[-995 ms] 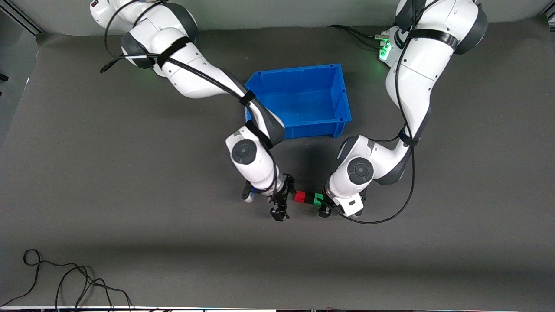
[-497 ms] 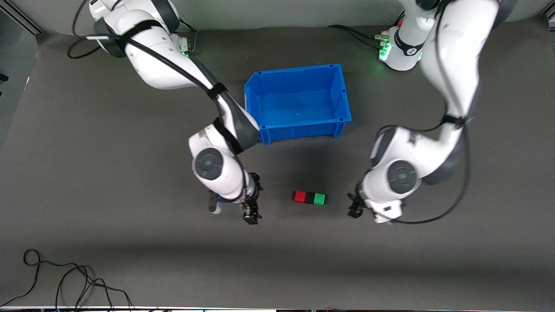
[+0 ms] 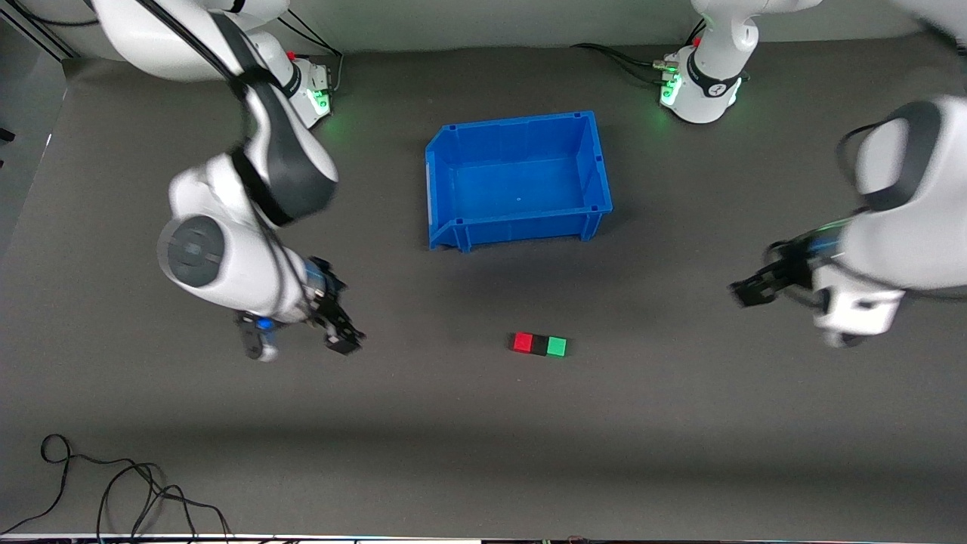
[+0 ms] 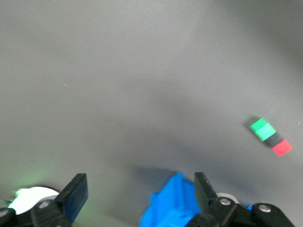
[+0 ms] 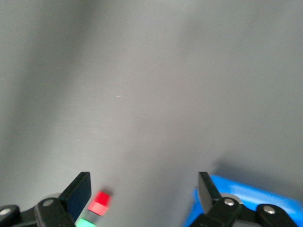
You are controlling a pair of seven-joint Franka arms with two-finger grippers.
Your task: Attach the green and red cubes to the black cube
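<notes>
Table (image 3: 483, 453): dark grey mat.
Blue bin (image 3: 518, 225): farther from the camera than the cubes.
Right gripper (image 3: 338, 332): fingers spread wide, holding nothing, over bare mat.
Left gripper (image 3: 755, 289): fingers spread wide, holding nothing, over bare mat.
Cubes: red cube (image 3: 522, 343), black cube (image 3: 539, 344), green cube (image 3: 557, 347) touching in one row, black between.

The table mat (image 3: 483, 423) is showing a matt, dark grey, faintly textured surface. The blue bin (image 3: 597, 162) is looking like smooth moulded plastic with a slight sheen. The red cube (image 3: 522, 342), black cube (image 3: 539, 344) and green cube (image 3: 557, 346) are appearing smooth and plain. Both arms' shells are gleaming as glossy white plastic, and the right gripper (image 5: 142, 189) and left gripper (image 4: 139, 191) are showing matt black fingers.
</notes>
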